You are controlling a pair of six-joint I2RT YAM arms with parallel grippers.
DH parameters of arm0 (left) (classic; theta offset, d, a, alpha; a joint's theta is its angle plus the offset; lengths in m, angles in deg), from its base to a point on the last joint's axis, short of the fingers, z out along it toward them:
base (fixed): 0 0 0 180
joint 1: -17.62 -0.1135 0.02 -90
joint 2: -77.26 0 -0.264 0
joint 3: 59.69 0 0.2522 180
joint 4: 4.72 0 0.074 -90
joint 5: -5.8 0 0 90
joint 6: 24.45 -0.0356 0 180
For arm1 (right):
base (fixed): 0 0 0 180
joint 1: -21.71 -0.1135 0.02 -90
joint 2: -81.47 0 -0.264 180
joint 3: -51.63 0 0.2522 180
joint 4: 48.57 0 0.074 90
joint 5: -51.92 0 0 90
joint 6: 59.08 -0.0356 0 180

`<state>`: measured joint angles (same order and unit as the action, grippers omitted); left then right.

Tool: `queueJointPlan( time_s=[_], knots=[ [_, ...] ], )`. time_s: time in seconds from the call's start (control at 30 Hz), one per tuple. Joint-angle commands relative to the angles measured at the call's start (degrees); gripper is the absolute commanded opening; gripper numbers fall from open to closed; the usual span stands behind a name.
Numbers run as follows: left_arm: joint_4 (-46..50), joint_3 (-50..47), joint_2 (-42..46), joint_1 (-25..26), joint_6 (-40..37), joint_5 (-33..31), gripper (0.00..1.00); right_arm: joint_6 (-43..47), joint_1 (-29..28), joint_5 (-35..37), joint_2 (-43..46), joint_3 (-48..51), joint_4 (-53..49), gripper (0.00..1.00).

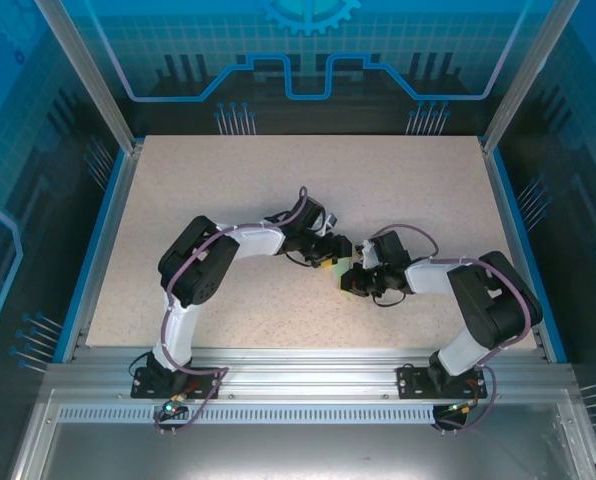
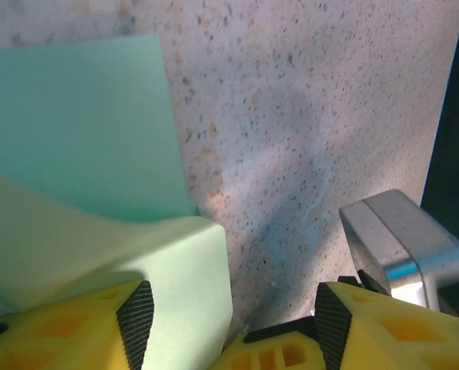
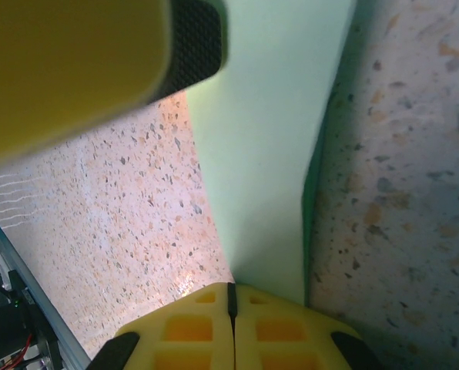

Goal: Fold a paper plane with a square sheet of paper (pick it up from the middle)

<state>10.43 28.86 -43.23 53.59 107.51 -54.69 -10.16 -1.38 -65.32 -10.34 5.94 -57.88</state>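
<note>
Sheet (image 2: pixel 75 131) part-folded, flap raised — left tool (image 2: pixel 233 316) released beside it — right tool (image 3: pixel 231 297) clenched, touching it.

the left wrist view's edge cuts off the square sheet of paper (image 2: pixel 75 123); overhead, it's mostly hidden.

The top camera looked down from behind the arms over the whole counter (image 1: pixel 278 180). Both wrist cameras hovered close above it, sharing the sheet of paper (image 2: pixel 75 131).
</note>
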Motion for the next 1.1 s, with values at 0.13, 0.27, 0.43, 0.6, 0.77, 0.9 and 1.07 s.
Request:
queueJointPlan(
  time_s=[0.13, 0.27, 0.43, 0.6, 0.77, 0.9, 1.07],
  knots=[
    [-0.19, 3.7, -3.47, -4.43, -6.56, -1.99, 0.62, 1.35, 0.86, 6.83, -2.32, 4.57, -9.03, 0.05],
    [1.32, 5.86, -4.21, -6.19, -7.95, -1.22, 0.62, 1.35, 0.86, 6.72, -2.27, 4.48, -9.15, 0.05],
    [4.95, 10.67, -6.48, -8.02, -10.69, -0.55, 0.62, 1.44, 0.92, 6.58, -2.41, 4.41, -9.19, 0.05],
    [6.86, 14.86, -8.06, -9.98, -11.02, 1.32, 0.62, 1.61, 0.86, 6.45, -2.41, 4.07, -9.35, 0.05],
    [8.97, 15.29, -3.66, -10.41, -11.41, 1.54, 0.62, 2.52, 0.85, 6.21, -2.15, 2.72, -10.23, 0.05],
    [8.09, 10.07, 3.49, -10.39, -9.6, -0.16, 0.62, 2.74, 0.86, 5.98, -2.06, 1.44, -10.89, 0.06],
    [2.41, -0.31, 11.48, -9.31, -5.48, -0.41, 0.61, 2.94, 0.86, 6.06, -2.4, 1.05, -10.65, 0.06]
  ],
)
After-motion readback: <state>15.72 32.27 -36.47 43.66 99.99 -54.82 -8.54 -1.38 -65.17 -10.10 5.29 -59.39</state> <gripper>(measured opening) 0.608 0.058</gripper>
